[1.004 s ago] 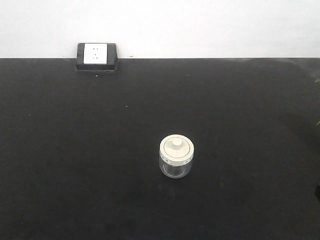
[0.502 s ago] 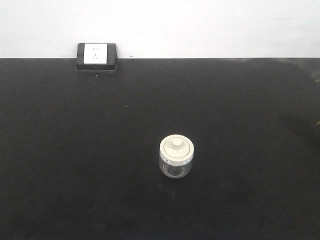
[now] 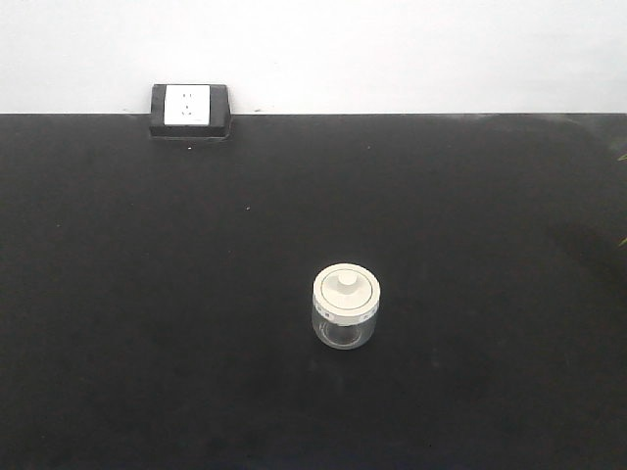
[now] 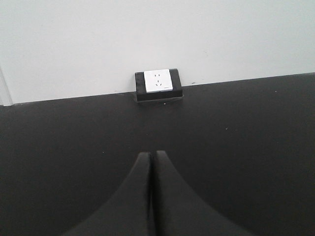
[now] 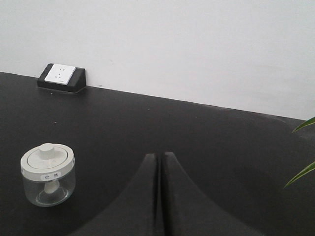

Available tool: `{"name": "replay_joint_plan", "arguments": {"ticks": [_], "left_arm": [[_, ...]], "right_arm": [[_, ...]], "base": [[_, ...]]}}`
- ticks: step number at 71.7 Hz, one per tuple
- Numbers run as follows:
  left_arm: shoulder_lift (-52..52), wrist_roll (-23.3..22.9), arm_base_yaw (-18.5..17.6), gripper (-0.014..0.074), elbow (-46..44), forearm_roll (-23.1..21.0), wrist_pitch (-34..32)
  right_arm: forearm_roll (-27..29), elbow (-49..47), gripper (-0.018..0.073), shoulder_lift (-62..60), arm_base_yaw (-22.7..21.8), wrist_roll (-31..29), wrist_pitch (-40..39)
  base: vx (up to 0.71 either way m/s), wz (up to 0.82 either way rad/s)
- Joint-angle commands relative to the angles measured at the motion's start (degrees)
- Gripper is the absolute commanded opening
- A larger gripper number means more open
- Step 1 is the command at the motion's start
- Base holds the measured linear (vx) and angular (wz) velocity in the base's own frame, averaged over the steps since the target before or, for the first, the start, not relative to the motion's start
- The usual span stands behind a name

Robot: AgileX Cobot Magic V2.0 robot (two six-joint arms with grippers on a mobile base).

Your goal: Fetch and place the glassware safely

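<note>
Glass jar [image 3: 346, 307] stands upright, lower centre of the bench [image 3: 118, 294]. Left hand [image 4: 151, 162] and right hand [image 5: 159, 162] both pressed together, well apart from it. Lid looks loose-fitting, perhaps; a tilted grab could spill it.

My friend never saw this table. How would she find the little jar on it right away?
Look at the big black table that runs up to the white wall. Near its middle, far in front of the socket box at the wall, stands the little jar. It is the only see-through thing there: squat clear glass, with a round cream-white lid that has a knob on top.
</note>
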Motion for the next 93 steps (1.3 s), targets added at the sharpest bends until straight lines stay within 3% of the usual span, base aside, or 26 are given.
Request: {"name": "replay_joint_plan", "arguments": {"ticks": [1, 51, 72, 77, 93], "left_arm": [[0.55, -0.11, -0.28, -0.0007, -1.53, -0.45, -4.21], [-2.74, -0.31, -0.28, -0.0007, 2.11, -0.44, -4.44], [-16.61, -4.66, -0.28, -0.0007, 16.05, -0.44, -8.17], [-17.3, -6.48, -0.28, -0.0007, 15.67, -0.39, -4.96], [-17.23, -7.62, -0.22, -0.0007, 15.77, -0.33, -5.67]], "right_arm": [[-0.9, -1.42, -0.0008, 0.72, 0.07, -0.04, -4.59], [-0.9, -1.42, -0.0008, 0.72, 0.07, -0.04, -4.59], [-0.9, -1.42, -0.0008, 0.72, 0.07, -0.04, -4.59], [-0.96, -1.42, -0.0008, 0.79, 0.07, -0.04, -4.59], [-0.91, -1.42, -0.0008, 0.84, 0.07, -0.04, -4.59]], "base": [[0.0, 0.0], [0.0, 0.0], [0.0, 0.0], [0.0, 0.0], [0.0, 0.0]]}}
